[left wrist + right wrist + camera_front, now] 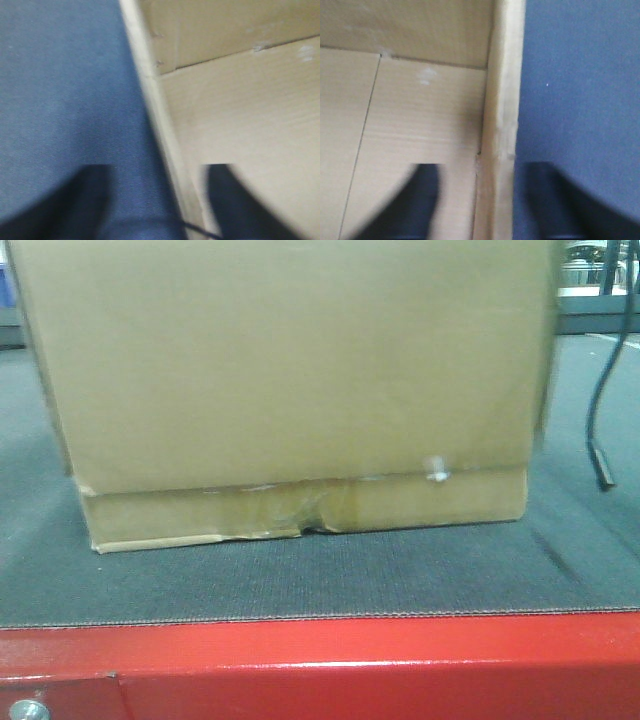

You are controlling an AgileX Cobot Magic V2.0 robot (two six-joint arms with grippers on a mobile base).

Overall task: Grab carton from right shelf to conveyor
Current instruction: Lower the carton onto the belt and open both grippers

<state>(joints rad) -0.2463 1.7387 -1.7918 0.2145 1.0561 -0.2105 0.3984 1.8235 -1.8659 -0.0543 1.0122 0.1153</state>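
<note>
One large brown corrugated carton (290,370) filled most of the front view, standing flat on the dark grey conveyor belt (300,585). Crinkled clear tape (290,505) ran along its lower seam, with a small white speck (437,470) right of centre. Across the bottom of the frame I saw the glossy red frame edge (320,665), with a silver bolt (28,710) in the lower left corner. A black cable (598,390) hung at the right edge of the frame, beside the carton and apart from it.

The left wrist view was blurred. The left gripper (157,170) had its two dark fingers (60,200) spread wide at the bottom of the frame. The carton's upper wall edge ran between them, with one finger over the belt at lower left and the other over the cardboard inside at lower right. Neither pressed the wall, so it held nothing.

The right wrist view showed the right gripper (484,167) likewise wide apart astride a wall edge. One of its fingers (405,210) lay over the cardboard floor at lower left, the other over the belt at lower right, gripping nothing.
</note>
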